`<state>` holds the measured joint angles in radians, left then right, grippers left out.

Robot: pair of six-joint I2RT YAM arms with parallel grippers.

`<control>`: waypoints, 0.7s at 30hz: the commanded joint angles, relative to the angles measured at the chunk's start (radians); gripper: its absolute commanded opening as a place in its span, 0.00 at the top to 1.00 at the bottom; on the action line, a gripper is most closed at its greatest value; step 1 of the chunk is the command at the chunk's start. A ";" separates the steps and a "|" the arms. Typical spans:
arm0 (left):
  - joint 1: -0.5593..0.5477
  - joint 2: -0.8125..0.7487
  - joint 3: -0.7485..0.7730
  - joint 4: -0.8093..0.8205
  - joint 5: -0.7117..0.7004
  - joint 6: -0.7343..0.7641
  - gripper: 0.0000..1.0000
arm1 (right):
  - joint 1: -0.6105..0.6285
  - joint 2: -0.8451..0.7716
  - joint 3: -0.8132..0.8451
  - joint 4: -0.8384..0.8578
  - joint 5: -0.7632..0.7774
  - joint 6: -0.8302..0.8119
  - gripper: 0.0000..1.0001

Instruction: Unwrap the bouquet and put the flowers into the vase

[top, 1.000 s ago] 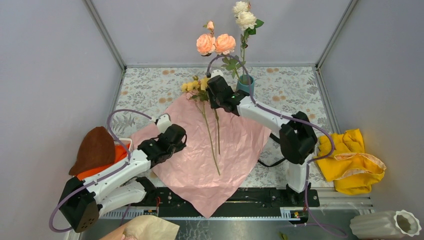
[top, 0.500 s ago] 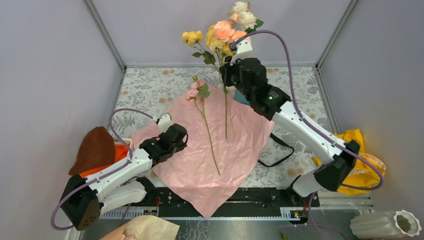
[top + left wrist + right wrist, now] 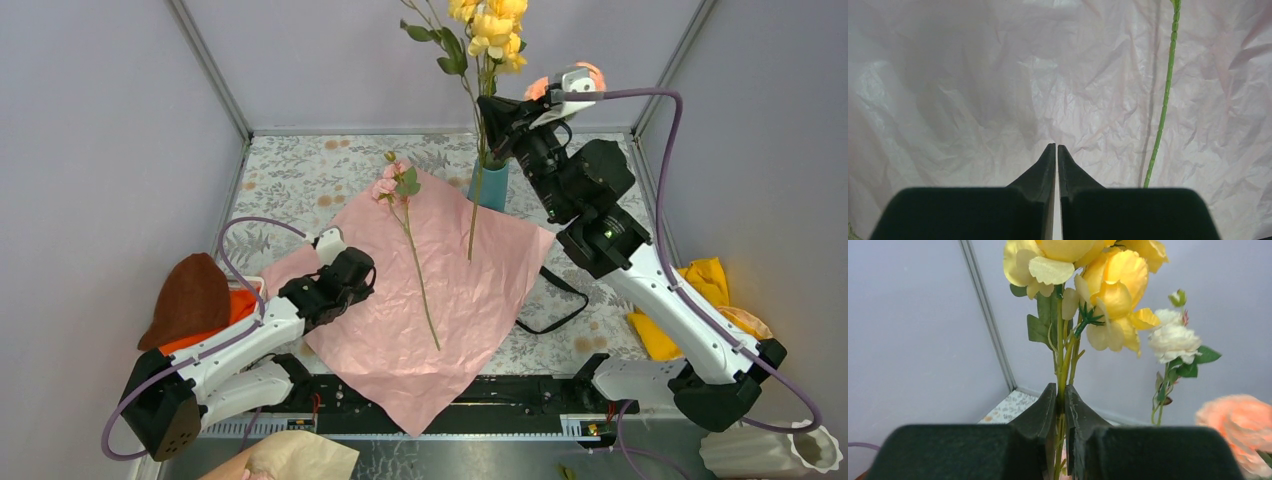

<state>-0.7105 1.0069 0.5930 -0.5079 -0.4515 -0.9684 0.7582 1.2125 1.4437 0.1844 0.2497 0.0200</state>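
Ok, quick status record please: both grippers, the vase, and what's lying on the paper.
right gripper: shut on the yellow flower by its stem, held upright in the air
left gripper: shut, empty, over the pink paper
vase: teal, upright at the paper's far edge; yellow flower not yet in it
on paper: one pink flower, lying flat

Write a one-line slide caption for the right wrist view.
Right gripper clamps the yellow flower stem upright, cream bloom and peach rose behind.

White left arm (image 3: 232, 348) and right arm (image 3: 665, 295), black joints, looping purple cables (image 3: 640, 93), black wedge-shaped fingers (image 3: 1045, 170), above black base rail (image 3: 520, 395).
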 commanded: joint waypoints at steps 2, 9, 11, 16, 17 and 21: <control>0.010 -0.006 0.024 0.042 -0.011 0.004 0.91 | -0.006 -0.019 -0.018 0.170 0.058 -0.118 0.98; 0.009 -0.005 0.026 0.039 -0.010 0.002 0.91 | -0.006 0.042 -0.067 0.346 0.152 -0.270 1.00; 0.009 -0.005 0.026 0.038 -0.010 0.001 0.91 | -0.006 0.078 -0.069 0.393 0.173 -0.313 1.00; 0.010 -0.009 0.031 0.028 -0.021 0.004 0.91 | -0.008 0.173 -0.052 0.552 0.213 -0.444 1.00; 0.011 -0.009 0.033 0.024 -0.023 0.005 0.91 | -0.007 0.196 -0.044 0.588 0.223 -0.476 1.00; 0.011 -0.005 0.039 0.016 -0.035 0.009 0.91 | -0.014 0.302 -0.005 0.726 0.251 -0.608 1.00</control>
<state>-0.7105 1.0069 0.5945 -0.5087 -0.4522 -0.9688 0.7563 1.4456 1.3766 0.6575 0.4389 -0.4141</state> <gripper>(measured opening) 0.090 0.139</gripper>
